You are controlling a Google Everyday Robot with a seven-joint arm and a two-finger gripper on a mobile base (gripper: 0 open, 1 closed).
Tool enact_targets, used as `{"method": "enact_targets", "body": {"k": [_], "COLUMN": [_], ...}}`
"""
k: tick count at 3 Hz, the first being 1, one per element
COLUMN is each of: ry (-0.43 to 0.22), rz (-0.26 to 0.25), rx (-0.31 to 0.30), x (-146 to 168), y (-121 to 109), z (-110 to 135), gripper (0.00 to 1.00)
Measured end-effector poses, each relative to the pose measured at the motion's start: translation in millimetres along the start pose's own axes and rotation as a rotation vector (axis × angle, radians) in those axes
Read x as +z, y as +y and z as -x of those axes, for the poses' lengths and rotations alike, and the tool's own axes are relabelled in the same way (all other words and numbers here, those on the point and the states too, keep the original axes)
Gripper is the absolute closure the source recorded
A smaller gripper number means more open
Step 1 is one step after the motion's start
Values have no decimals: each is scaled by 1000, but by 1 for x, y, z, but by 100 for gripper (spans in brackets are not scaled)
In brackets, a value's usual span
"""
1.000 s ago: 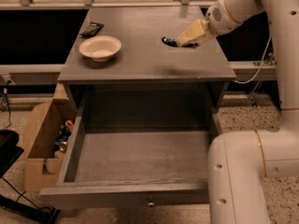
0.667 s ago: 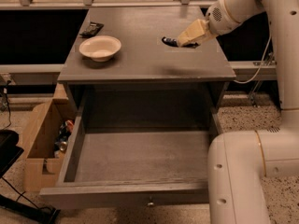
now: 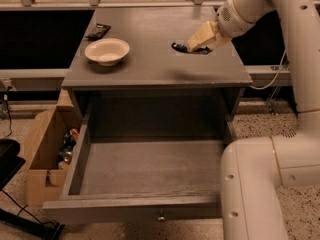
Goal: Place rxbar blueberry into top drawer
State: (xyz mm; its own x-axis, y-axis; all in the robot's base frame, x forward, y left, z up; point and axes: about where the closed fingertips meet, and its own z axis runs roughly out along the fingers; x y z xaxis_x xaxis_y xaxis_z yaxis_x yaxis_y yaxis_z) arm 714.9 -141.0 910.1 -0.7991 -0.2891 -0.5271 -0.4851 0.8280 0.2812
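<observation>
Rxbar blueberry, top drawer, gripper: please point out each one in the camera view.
rxbar blueberry (image 3: 177,47), camera view: its dark left end, clear of the arm.
top drawer (image 3: 150,168), camera view: its bare floor, drawer pulled open.
gripper (image 3: 195,46), camera view: its pale tip, down at the rxbar blueberry.

Dim, warm light falls from above onto the grey tabletop (image 3: 150,64), leaving the back of the open top drawer (image 3: 145,171) in deep shadow. The gripper (image 3: 194,46), low over the tabletop's right rear, casts a soft shadow frontward. The white arm (image 3: 295,49) is brightest.
</observation>
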Motion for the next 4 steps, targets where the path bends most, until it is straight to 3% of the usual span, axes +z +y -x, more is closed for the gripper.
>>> {"method": "enact_targets", "body": {"k": [1,2,3,4], "ry": [78,55,111,176], "rz": [-67,-66,-107,-188], "rx": [78,78,108,169], "x": [14,19,19,15], "y": [0,-1,3,6], "z": [10,17,14,13], "gripper": [100,100,100,100]}}
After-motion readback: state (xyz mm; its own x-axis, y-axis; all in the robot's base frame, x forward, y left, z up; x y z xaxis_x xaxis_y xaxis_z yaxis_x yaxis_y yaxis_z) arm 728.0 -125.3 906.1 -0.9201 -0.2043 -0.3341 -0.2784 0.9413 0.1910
